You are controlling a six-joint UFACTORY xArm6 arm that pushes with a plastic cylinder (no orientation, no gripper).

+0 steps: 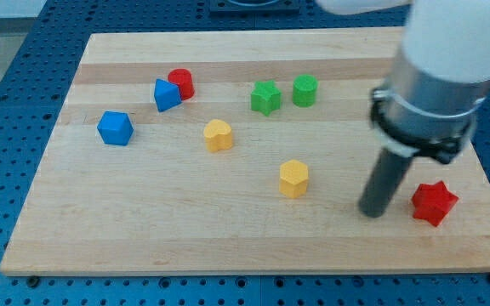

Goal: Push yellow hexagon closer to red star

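bench (143, 238) pale wood on blue pegboard (7, 85) | my tip (371, 212) between yellow hexagon (293, 178), red star (433, 202) near right edge | no gripper in view

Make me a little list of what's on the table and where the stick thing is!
board: wooden board on a blue pegboard table
yellow hexagon: middle of the board, toward the view's bottom
red star: near the view's bottom right
my tip: between the yellow hexagon and the red star, nearer the star, touching neither
other yellow block: heart-like shape, up-left of the hexagon
green blocks: star and cylinder, side by side near the view's top
red cylinder: touching the blue triangular block
blue block: alone at the view's left
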